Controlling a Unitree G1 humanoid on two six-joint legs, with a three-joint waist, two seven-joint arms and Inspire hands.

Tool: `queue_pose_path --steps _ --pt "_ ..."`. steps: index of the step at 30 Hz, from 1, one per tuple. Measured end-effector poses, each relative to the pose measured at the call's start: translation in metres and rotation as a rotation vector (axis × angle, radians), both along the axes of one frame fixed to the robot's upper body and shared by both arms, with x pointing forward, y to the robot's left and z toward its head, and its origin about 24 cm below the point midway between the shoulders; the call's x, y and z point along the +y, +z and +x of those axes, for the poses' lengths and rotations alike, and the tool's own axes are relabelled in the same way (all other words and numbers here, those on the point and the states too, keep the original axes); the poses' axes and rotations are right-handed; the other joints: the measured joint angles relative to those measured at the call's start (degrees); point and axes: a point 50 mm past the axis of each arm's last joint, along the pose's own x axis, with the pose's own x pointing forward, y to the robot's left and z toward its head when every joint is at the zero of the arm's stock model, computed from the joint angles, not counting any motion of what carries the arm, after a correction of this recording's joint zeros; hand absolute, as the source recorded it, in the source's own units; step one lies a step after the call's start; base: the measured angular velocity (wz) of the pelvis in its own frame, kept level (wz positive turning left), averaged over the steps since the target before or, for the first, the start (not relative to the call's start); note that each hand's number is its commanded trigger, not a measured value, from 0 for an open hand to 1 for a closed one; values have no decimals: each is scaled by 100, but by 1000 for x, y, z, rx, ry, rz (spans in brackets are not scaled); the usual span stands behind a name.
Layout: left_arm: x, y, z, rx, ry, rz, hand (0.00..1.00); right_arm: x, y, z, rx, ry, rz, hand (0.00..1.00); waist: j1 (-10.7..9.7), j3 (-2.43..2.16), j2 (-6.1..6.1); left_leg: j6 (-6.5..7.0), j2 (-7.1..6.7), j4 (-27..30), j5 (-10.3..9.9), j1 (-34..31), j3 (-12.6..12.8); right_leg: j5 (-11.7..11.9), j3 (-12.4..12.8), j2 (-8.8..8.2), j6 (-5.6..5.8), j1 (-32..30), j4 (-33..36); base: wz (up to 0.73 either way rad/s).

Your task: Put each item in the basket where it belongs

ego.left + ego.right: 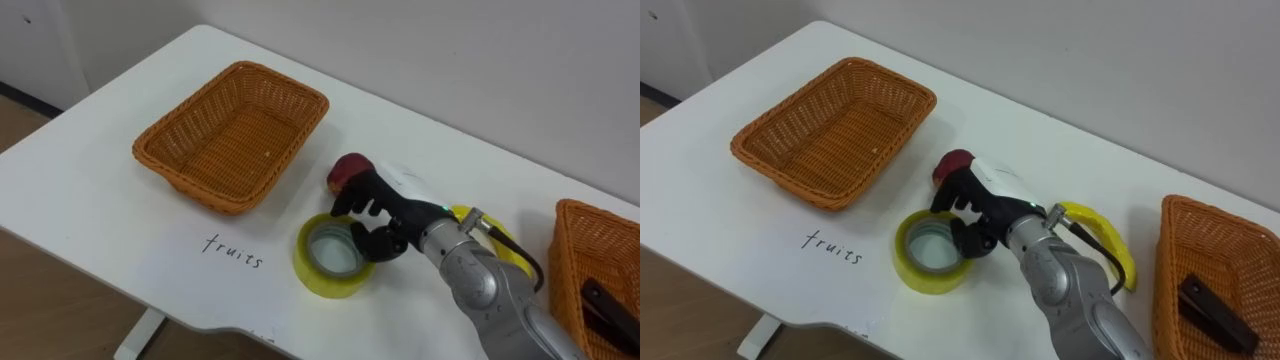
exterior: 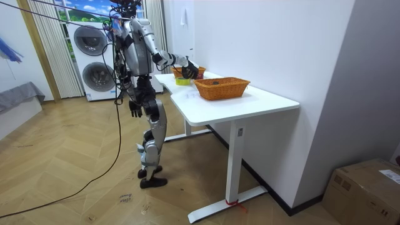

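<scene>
A red apple (image 1: 347, 169) lies on the white table (image 1: 120, 200), just behind a yellow tape roll (image 1: 333, 258). My right hand (image 1: 372, 215) hovers between them. Its fingers are loosely bent against the apple's near side, its thumb is over the roll's far rim, and nothing is enclosed. A yellow banana (image 1: 1102, 228) lies behind my right wrist. The empty wicker basket (image 1: 232, 135) stands at the left, with "fruits" handwritten on the table before it. A second wicker basket (image 1: 1220, 250) at the right holds a dark office item (image 1: 1215, 312). My left hand (image 2: 135, 110) hangs by my thigh.
I stand at the table's long side, and a wall runs close behind it. The table's front edge passes just below the tape roll. In the room view, washing machines (image 2: 94, 59) stand behind me on the wooden floor, and a cardboard box (image 2: 369, 187) is at the right.
</scene>
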Motion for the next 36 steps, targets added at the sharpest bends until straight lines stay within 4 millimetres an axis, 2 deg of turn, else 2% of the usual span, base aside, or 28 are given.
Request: queue_pose_path --steps 6,21,22,23,24,25,36 --pt "0 0 -1 2 0 0 0 -5 1 1 15 3 -17 100 52 4 -107 19 -3 5 -13 -7 -29 2 -11 0 3 1 3 3" --pt "3 1 -1 2 -2 7 0 -7 1 1 26 -2 -19 100 60 0 -110 28 -7 19 -18 -1 -29 11 -3 -2 18 5 4 0" --pt "3 1 -1 2 -2 8 0 -7 1 1 27 -2 -19 69 60 0 -110 28 -7 19 -18 0 -29 11 -2 -2 18 4 4 0" --pt "3 1 -1 1 -3 10 0 -7 1 1 27 -1 -19 30 60 0 -110 28 -7 18 -18 3 -29 11 -2 -2 18 1 3 0" --pt "4 2 -1 -1 -4 13 0 -7 1 1 28 0 -20 18 65 0 -109 28 -7 18 -18 4 -29 11 -2 -2 18 -4 2 0" --pt "4 2 -1 -3 -5 15 0 -7 1 1 28 0 -20 0 66 -1 -109 28 -7 18 -18 4 -29 11 -1 -2 18 -6 2 0" --pt "5 2 -1 -3 -5 18 0 -7 0 1 40 2 -22 0 52 -3 -104 28 -6 44 -18 22 -29 11 -1 -1 18 48 0 0"
